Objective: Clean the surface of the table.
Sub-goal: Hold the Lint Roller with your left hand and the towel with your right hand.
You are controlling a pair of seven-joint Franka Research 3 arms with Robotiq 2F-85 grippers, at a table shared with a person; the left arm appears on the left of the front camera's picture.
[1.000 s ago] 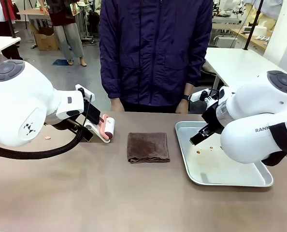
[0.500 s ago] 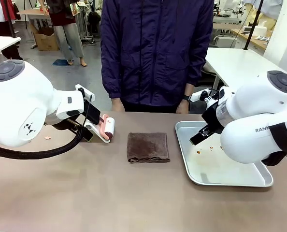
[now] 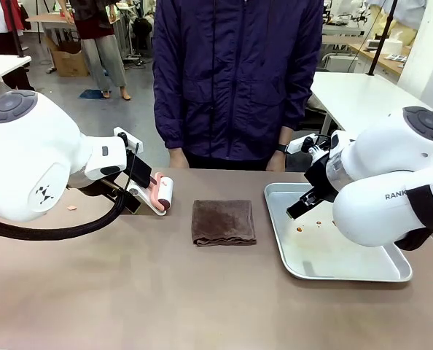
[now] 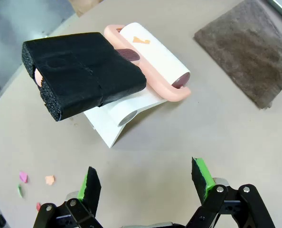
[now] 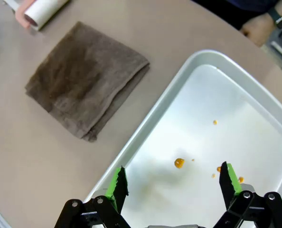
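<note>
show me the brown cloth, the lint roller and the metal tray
folded brown cloth (image 3: 224, 222), front view, middle of its top
pink-framed white lint roller (image 4: 155, 57), left wrist view, on the white roll
shallow silver metal tray (image 5: 202, 104), right wrist view, bare floor

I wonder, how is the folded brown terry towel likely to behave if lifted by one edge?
The folded brown terry towel looks soft and layered, so it would probably droop and unfold. Its nap suggests it would drag, not slide.

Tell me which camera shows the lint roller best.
The left wrist view: the lint roller lies close below the camera, its black foam handle, pink frame, white roll and white base all plain. The front view shows it small. The right wrist view catches just one end at the top edge.
</note>
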